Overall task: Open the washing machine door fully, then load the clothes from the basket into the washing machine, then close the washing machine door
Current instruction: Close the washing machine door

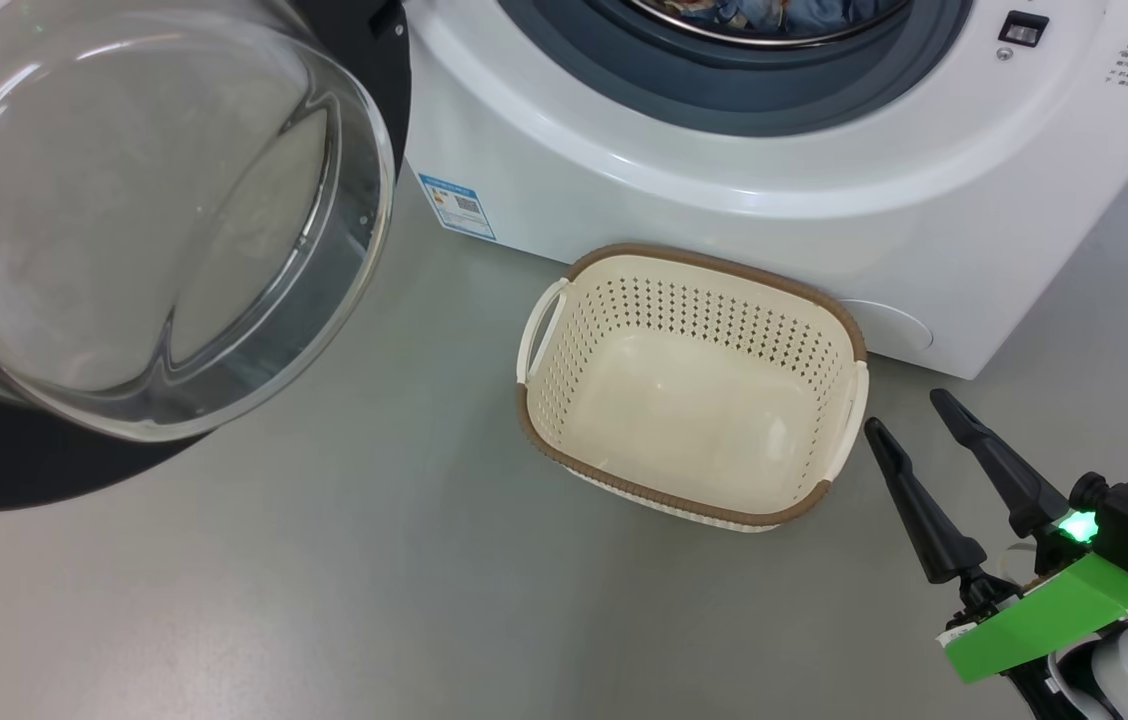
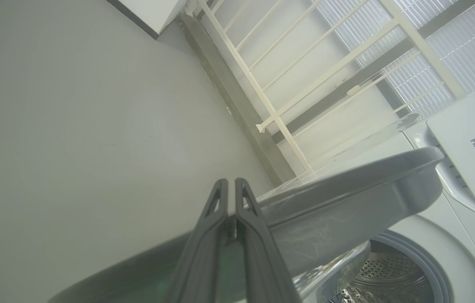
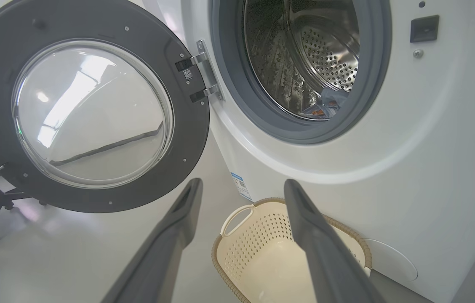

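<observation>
Loading looked finished: cream-white perforated plastic basket [image 1: 724, 262] with brown woven-look rim sat empty on grey floor [image 1: 324, 600], just in front of big white boxy washing machine [image 1: 624, 170], handy to the drum mouth. Light-blue printed clothes [image 3: 324, 107] lay low inside steel perforated drum [image 3: 330, 54]. Large round glossy black door [image 1: 144, 220] with bulging glass porthole hung wide on its hinge [image 3: 206, 69], leaving the opening free.

Right hand [image 1: 906, 410] hovered just beside the basket's right handle, fingers spread wide, holding nothing. Left hand [image 2: 230, 182] had fingers pressed together, gripping nothing, at the door's grey edge; contact could not be told. Judged well placed to push the door shut, the one step left.
</observation>
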